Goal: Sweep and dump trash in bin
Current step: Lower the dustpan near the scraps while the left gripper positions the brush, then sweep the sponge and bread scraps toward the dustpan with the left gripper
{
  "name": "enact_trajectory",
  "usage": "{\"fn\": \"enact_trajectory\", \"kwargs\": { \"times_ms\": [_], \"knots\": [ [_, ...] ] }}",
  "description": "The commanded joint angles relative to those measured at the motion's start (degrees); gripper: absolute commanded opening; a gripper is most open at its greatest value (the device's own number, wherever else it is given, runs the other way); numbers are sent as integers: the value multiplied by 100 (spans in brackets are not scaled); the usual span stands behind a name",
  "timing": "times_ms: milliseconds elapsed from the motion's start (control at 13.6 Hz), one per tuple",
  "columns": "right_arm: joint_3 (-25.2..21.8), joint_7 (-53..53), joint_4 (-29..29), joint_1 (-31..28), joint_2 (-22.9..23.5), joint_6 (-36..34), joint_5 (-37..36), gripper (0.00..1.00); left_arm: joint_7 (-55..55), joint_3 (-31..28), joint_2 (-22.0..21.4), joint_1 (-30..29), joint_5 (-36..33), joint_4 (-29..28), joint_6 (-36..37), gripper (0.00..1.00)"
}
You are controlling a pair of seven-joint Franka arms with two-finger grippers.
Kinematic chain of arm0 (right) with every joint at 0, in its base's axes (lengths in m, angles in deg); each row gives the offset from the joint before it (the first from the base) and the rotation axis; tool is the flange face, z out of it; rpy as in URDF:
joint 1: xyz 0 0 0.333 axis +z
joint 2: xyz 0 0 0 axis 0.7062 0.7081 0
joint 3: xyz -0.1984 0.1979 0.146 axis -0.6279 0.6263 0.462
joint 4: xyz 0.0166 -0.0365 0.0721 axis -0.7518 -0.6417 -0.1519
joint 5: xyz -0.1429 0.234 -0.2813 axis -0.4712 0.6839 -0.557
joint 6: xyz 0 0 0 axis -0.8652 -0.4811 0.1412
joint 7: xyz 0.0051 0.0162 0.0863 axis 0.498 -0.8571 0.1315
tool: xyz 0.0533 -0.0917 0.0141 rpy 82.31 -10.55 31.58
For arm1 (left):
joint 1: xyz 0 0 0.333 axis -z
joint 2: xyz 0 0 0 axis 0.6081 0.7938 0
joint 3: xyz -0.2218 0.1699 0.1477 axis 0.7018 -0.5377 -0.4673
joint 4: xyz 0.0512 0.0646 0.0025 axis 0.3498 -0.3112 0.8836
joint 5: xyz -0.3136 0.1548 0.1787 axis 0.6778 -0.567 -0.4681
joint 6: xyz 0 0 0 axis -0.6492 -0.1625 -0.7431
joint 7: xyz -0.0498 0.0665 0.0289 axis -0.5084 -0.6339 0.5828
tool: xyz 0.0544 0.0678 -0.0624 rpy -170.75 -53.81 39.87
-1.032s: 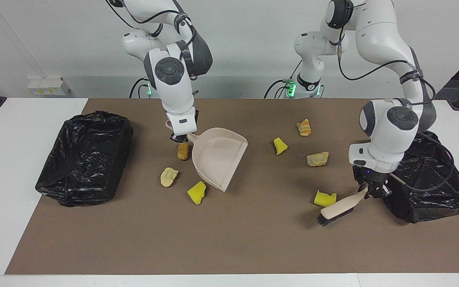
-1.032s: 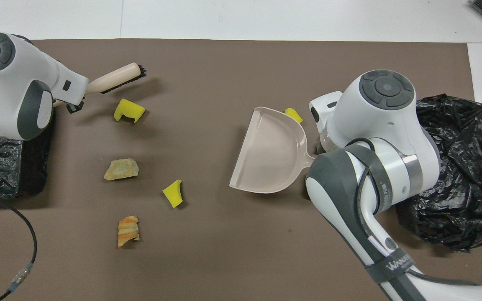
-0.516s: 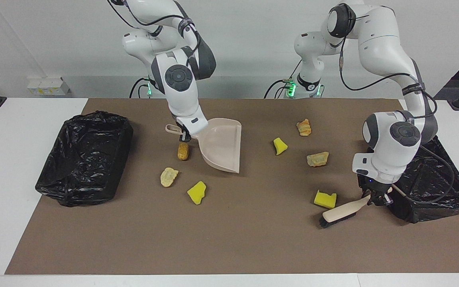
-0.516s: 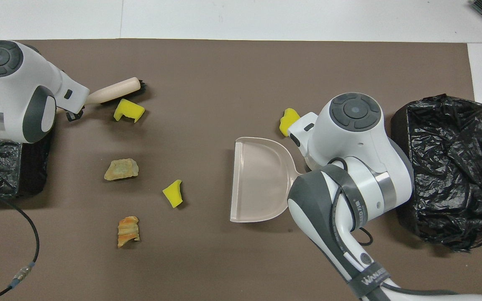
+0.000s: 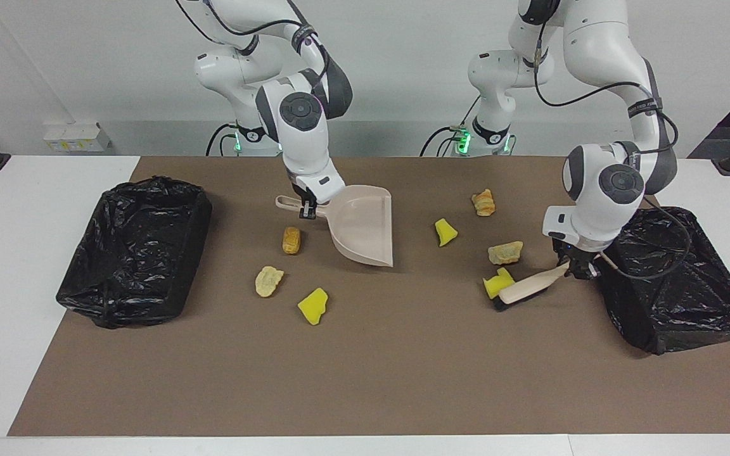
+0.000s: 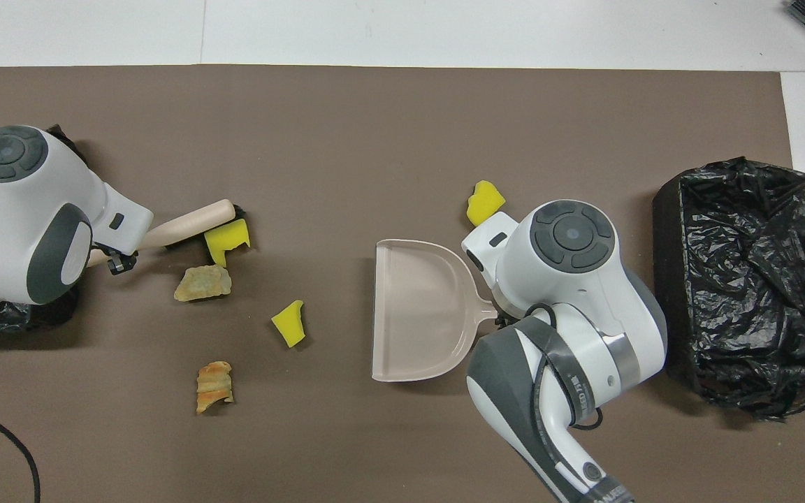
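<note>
Since 1 s ago, brush (image 5: 526, 289) was swept toward robots by left gripper (image 5: 575, 266), clamped on its handle, pushing a yellow sponge chunk (image 5: 497, 283). Facing: dustpan (image 5: 362, 223) is gripped by right gripper (image 5: 307, 209). Overhead: chunk (image 6: 226, 237) touches bristles; other trash lies scattered on mat (image 6: 374, 140).

White arms (image 5: 599, 38), grey joint bands (black cables trailing), green base lights.
</note>
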Motion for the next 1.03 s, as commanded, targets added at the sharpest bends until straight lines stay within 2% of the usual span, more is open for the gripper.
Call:
{"fn": "enact_trajectory", "kwargs": {
  "times_ms": [0,147,369,516,737,959],
  "knots": [
    [14,557,-228,336,-35,138,-210,0,784,185,-482,97,-67,-574,372,0],
    [23,726,-254,408,-70,23,-430,0,1249,334,-658,159,12,-706,820,0],
    [23,752,-385,469,-70,128,-448,0,2094,747,-1123,194,127,-926,1111,0],
    [31,788,-473,558,-70,312,-448,0,2541,775,-1553,194,144,-979,1339,0],
    [23,753,-517,628,-70,374,-466,0,4313,757,-1993,116,144,-1355,1735,0],
    [31,796,-631,645,-17,567,-545,0,5476,696,-2266,80,170,-1839,1491,0]
  ]
}}
